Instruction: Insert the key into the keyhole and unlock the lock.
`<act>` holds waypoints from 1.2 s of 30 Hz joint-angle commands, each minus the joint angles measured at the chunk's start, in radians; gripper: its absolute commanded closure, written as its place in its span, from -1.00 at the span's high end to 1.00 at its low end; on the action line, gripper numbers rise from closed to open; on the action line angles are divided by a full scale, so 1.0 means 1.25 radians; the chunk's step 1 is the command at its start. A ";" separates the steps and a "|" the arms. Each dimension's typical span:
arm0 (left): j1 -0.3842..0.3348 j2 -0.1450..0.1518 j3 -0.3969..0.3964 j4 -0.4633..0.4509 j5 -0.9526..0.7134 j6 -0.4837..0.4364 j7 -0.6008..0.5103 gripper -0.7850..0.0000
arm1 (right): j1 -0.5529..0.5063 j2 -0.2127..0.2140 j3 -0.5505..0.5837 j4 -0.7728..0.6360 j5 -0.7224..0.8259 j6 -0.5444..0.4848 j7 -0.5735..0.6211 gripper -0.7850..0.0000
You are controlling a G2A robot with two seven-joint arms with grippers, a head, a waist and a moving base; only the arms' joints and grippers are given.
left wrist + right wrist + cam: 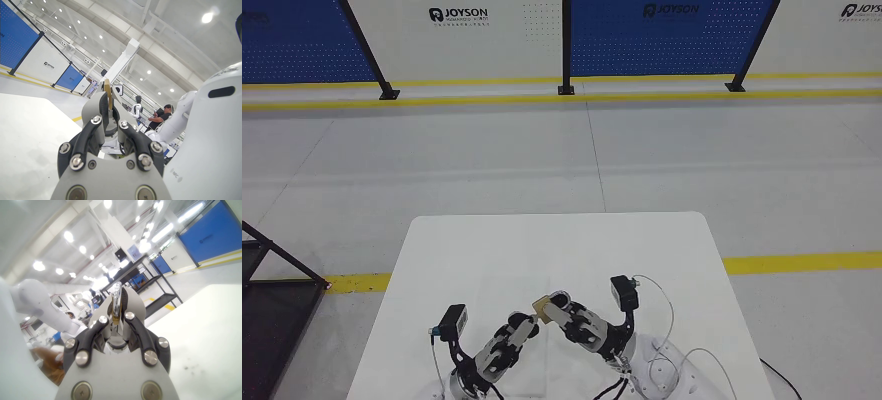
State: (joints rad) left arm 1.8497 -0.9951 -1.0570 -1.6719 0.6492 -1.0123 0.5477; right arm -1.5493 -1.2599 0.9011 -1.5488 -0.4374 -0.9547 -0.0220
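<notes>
My left pincer [108, 95] is closed on the key [106, 86]; my right pincer [120, 297] is closed on the lock [116, 306]. Both meet above the counter's [542, 250] 6 o'clock edge, so key and keyhole can be aligned.

Bright ceiling lamps [207, 18], glare, curved wrist-view edges
</notes>
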 commanded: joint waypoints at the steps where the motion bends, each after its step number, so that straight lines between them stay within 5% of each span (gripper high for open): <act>1: -0.002 0.000 0.000 0.001 0.000 0.000 0.001 -0.88 | 0.000 0.000 -0.001 0.000 0.001 0.002 0.001 -1.00; 2: -0.002 0.000 0.001 0.003 0.000 0.000 0.002 -1.00 | 0.001 0.000 -0.001 0.000 0.001 0.002 0.001 -1.00; 15: -0.001 -0.015 -0.018 0.013 0.117 0.030 0.072 -1.00 | -0.007 0.001 0.004 -0.006 -0.013 0.018 0.002 -1.00; 36: 0.015 -0.035 -0.038 0.019 0.368 0.189 0.223 -1.00 | -0.057 0.011 0.033 -0.059 -0.103 0.079 -0.019 -1.00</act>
State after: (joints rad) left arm 1.8681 -1.0381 -1.1041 -1.6496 1.0959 -0.7853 0.8209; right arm -1.6184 -1.2463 0.9428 -1.6207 -0.5603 -0.8583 -0.0435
